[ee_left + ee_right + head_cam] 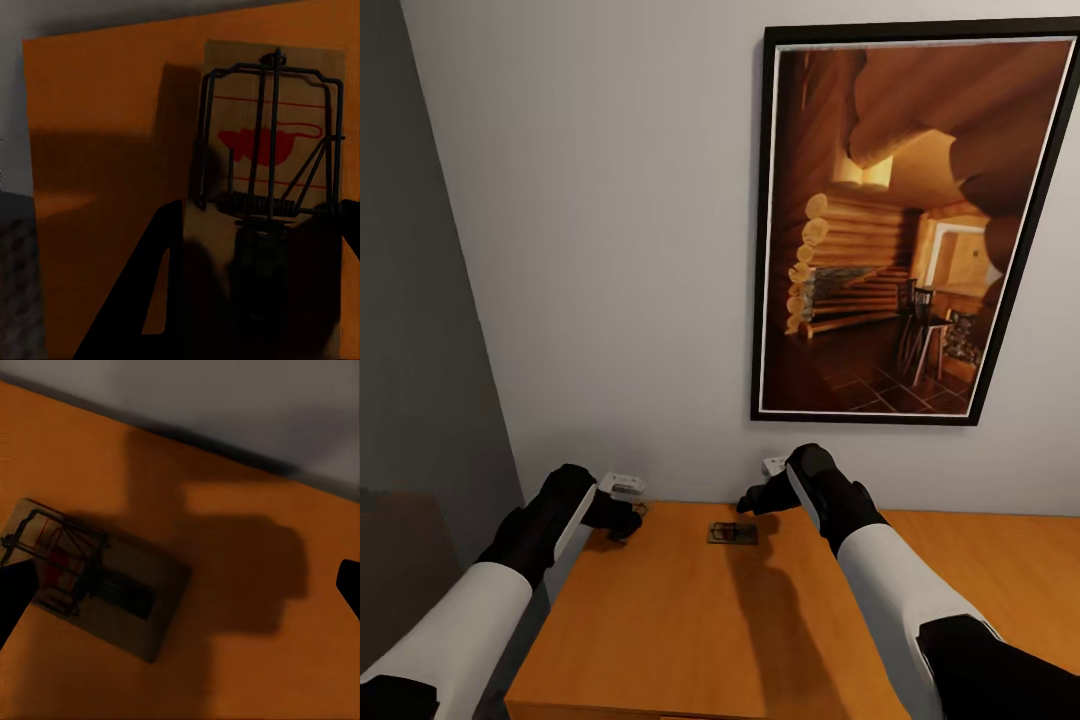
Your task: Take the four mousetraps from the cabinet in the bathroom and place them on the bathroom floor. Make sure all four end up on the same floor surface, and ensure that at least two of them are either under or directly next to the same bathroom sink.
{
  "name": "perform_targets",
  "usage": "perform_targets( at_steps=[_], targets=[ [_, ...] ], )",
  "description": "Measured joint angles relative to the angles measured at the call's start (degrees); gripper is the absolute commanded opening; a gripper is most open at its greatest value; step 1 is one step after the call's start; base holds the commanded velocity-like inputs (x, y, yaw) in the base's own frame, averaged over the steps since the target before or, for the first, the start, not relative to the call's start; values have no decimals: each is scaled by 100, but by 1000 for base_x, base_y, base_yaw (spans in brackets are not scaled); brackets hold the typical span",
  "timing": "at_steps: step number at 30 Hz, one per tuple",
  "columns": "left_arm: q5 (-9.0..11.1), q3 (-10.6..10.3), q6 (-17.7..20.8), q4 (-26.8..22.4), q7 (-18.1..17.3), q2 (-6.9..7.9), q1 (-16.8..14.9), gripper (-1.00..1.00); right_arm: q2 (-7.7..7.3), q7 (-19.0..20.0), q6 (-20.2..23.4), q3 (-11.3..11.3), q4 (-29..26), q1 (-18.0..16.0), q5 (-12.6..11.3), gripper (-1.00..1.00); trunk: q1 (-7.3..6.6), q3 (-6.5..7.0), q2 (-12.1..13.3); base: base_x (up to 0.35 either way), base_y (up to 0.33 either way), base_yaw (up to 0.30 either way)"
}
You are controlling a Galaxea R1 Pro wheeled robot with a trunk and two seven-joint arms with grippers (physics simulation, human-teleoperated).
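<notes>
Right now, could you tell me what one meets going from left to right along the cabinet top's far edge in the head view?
Left gripper holding a mousetrap → free mousetrap lying flat on the cabinet → right gripper.

In the head view the left end effector (622,520) hides whatever it grips, and the mousetrap (732,533) lying on the cabinet (690,640) is too small to show its wire parts. In the left wrist view the near end of a mousetrap (270,225) sinks into shadow between dark fingers (150,300). The right end effector (180,592) has its fingers (15,592) cut off by the frame edges.
</notes>
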Motion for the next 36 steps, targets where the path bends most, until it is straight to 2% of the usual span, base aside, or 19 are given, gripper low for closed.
perform_targets(
  at_steps=[4, 7, 9, 12, 15, 18, 21, 27, 28, 31, 36],
  targets=[
    [-9, -22, 0, 12, -130, 68, -3, -100, 78, -4, -3, 5, 0, 0, 5, 100, 0, 0, 0, 0, 0, 0],
    [-32, -78, 1, -9, -370, 175, -5, -100, 115, -6, -5, 8, 0, 0, 13, 100, 0, 0, 0, 0, 0, 0],
    [-67, -145, 0, -264, -724, 428, -6, -100, 133, -7, -7, 13, 0, 0, 16, 100, 0, 0, -1, 0, 0, 0],
    [-57, -173, 0, -717, -919, 616, -5, -100, 138, -7, -7, 14, 0, -1, 18, 100, 0, 1, -1, 0, 0, 0],
    [-50, -186, -1, -1135, -1034, 743, -2, -100, 138, -7, -13, 15, 0, 0, 13, 100, 0, 0, -1, 0, 0, 0],
    [-51, -194, -1, -1367, -1085, 790, -1, -100, 138, -7, -16, 17, 0, 0, 16, 100, 0, 0, 0, 0, 0, 0],
    [-44, -294, -2, -1560, -1125, 823, -2, -100, 138, -3, -35, 21, 0, 0, 18, 100, 0, 0, 0, 0, 0, 0],
    [-27, -896, -2, -1678, -1170, 855, 1, -100, 138, 24, -261, 99, 3, 0, 15, 100, 0, 0, 0, 0, 0, 0],
    [-14, -1049, -2, -1695, -1180, 858, 0, -100, 138, 72, -322, 194, 5, 0, 10, 100, 0, 0, 0, 0, 0, 0],
    [-11, -1229, -2, -1758, -1192, 858, -1, -100, 138, 304, -389, 416, 6, 0, 10, 100, 0, 0, 0, 0, 0, 0],
    [-11, -1326, -2, -1921, -1199, 851, -3, -100, 138, 800, -427, 574, 2, 0, 38, 100, 0, 0, 0, 0, 0, 0]
  ],
)
